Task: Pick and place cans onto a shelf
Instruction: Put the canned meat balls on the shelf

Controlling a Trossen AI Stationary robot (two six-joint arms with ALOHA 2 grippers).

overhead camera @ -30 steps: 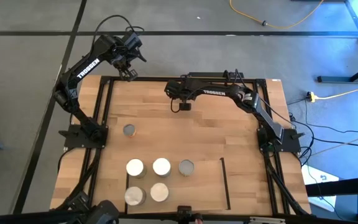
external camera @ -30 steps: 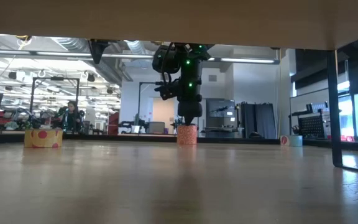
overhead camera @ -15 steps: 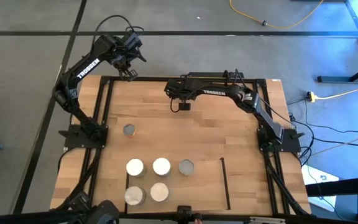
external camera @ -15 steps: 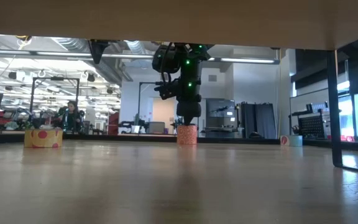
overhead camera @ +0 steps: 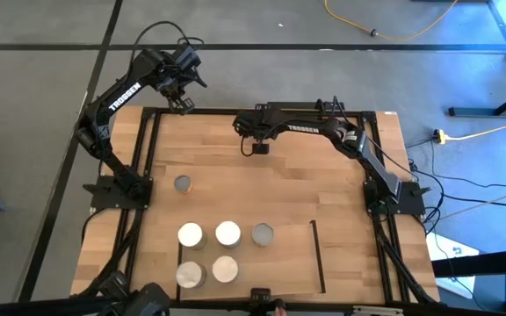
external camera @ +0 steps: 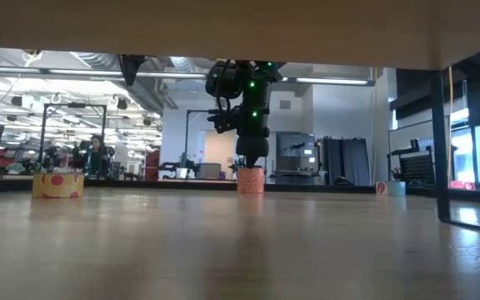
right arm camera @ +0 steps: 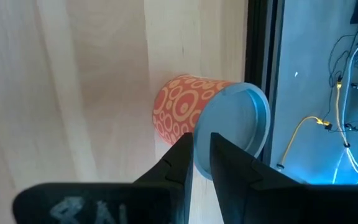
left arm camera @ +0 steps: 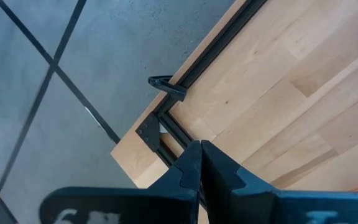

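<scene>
Five cans [overhead camera: 207, 253] crowd the shelf [overhead camera: 288, 263] at the table's 7 o'clock, a sixth can [overhead camera: 182, 183] stands alone toward 9. The shelf's 3 o'clock third lies bare. The right gripper [overhead camera: 259, 147] hangs toward 12, over an orange can [right arm camera: 185, 112].

From above, the right pincer [overhead camera: 259, 147] hides the orange can [right arm camera: 185, 115] beneath it. The shelf [overhead camera: 317, 263] runs under the high view's lower edge. Behind the yellow can [external camera: 57, 184], a distant person [external camera: 97, 153] stays indistinct.
</scene>
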